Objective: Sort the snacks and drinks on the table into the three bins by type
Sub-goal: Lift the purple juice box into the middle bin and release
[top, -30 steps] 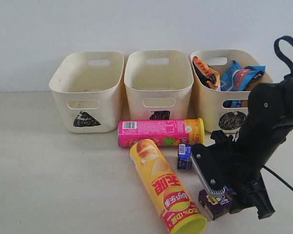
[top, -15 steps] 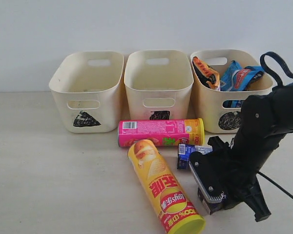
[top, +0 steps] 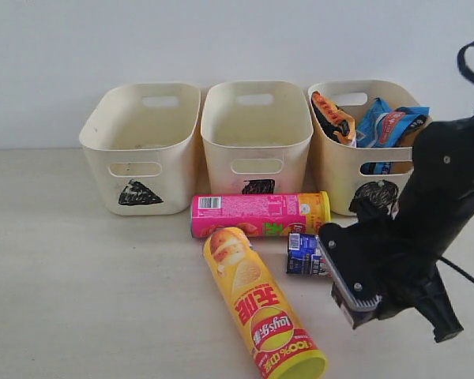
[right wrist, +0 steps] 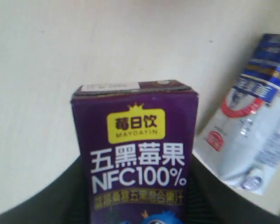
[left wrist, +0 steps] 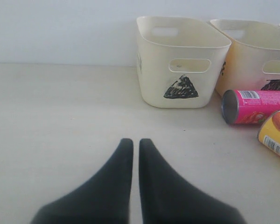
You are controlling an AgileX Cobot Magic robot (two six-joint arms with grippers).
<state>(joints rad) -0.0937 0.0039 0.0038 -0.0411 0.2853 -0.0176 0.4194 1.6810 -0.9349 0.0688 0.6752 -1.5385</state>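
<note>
Right gripper point(right wrist: 140, 203) grips a dark purple juice box point(right wrist: 135, 140) between its fingers, beside a blue-and-white carton point(top: 304, 254) lying on the table point(top: 79, 276). Left gripper point(left wrist: 135, 149) hovers over the table, jaws pressed together, holding nothing. Pink chip tube point(top: 257, 215) and yellow chip tube point(top: 261, 308) lie before the three bins point(top: 257, 134).

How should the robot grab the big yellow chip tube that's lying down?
Probably best around the middle of the yellow chip tube, coming straight down from above and squeezing across its round sides. It lies flat on the table, its far end sits right by the pink tube, and its long body is uncovered.
</note>
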